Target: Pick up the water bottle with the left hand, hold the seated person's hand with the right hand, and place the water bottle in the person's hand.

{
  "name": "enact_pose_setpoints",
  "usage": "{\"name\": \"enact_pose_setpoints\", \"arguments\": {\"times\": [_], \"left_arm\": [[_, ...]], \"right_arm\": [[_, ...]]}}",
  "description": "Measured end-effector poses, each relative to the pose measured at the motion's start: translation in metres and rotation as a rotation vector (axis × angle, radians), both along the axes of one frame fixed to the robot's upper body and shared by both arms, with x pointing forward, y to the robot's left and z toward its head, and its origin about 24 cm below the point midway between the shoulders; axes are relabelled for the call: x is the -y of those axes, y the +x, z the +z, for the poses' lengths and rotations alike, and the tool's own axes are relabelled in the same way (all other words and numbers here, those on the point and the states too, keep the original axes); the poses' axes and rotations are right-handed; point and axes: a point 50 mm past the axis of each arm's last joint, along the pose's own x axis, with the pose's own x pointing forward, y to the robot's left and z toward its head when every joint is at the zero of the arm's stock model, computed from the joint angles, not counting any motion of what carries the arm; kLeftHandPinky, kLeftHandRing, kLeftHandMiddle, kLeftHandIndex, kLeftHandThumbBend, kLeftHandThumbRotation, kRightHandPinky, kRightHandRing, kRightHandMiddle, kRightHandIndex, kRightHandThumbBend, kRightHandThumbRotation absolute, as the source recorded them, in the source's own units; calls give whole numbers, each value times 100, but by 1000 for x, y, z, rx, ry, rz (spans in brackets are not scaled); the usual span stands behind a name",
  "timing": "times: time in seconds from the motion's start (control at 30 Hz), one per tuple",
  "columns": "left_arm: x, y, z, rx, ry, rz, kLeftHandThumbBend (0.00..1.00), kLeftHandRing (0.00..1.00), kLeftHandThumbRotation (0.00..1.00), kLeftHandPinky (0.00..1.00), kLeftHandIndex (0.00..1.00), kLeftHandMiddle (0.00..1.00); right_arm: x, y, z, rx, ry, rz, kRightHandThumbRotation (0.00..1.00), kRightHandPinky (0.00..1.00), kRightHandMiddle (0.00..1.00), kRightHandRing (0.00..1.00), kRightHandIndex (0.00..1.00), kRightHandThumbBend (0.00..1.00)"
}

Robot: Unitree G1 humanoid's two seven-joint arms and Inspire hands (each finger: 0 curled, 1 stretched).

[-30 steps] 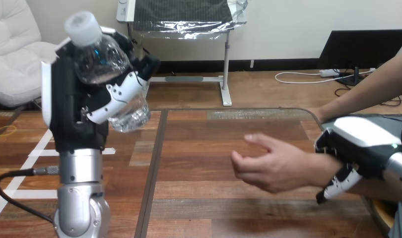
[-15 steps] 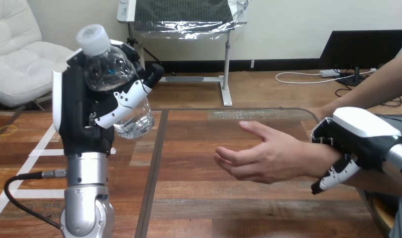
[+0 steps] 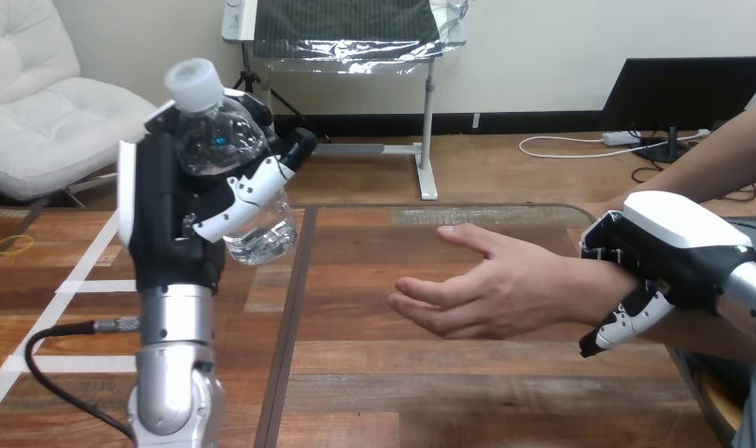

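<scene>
since a second ago, the left hand [image 3: 169,224] has swung right, fingers curled round the tilted water bottle [image 3: 227,154], held above the table [image 3: 449,392]. the person's hand [image 3: 486,291] reaches further left, palm sideways, well apart. the right hand [image 3: 668,250] clasps the person's wrist [image 3: 594,291].

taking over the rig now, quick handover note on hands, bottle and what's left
Left hand: curled round the clear plastic water bottle with a white cap, raised above the wooden table at the view's left.
Right hand: fingers curled round the person's wrist at the view's right.
Person's hand: open, empty, over the table, apart from the bottle.
Done: pickup, wrist hold. Left: place the bottle in the person's hand.
</scene>
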Motion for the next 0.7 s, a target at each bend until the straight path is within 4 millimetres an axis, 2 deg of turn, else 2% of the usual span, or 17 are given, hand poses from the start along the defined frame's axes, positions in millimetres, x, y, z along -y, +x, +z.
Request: {"name": "enact_pose_setpoints", "arguments": {"times": [0.7], "left_arm": [[10, 19, -23, -88, -15, -12, 59, 30, 0, 24, 39, 35]], "right_arm": [[-4, 4, 4, -1, 12, 6, 9, 25, 33, 28, 35, 92]]}}
